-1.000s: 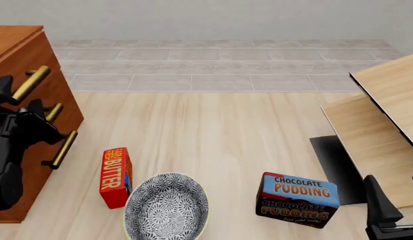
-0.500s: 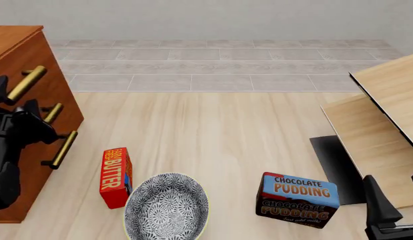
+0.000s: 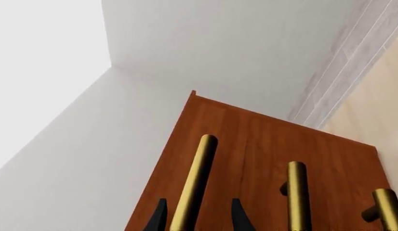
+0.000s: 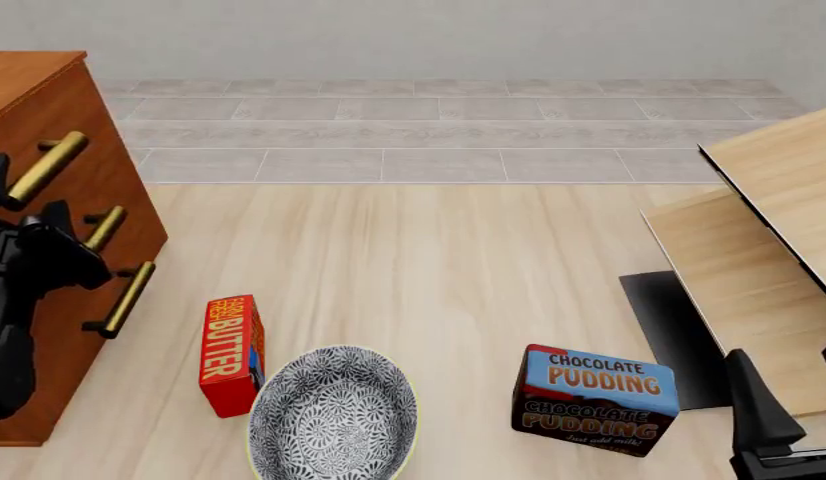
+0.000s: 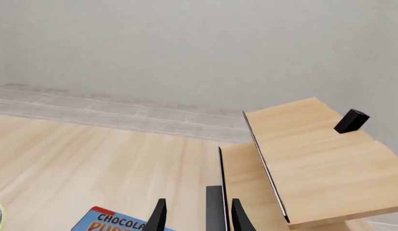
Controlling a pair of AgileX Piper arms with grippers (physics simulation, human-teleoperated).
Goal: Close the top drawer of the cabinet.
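Observation:
The reddish-brown cabinet stands at the far left of the table. Its top drawer carries the long brass handle, and its front looks level with the two lower drawer fronts. My left gripper is open, with one finger on each side of that handle. In the left wrist view the handle runs between the two fingertips against the cabinet front. My right gripper is open and empty at the front right, as the right wrist view also shows.
A red butter box, a patterned bowl and a chocolate pudding box stand along the front. Pale wooden panels over a black mat fill the right side. Two smaller handles sit below the top one.
The top drawer's handle and my left gripper have shifted a little to the left, toward the cabinet. The right arm has not moved.

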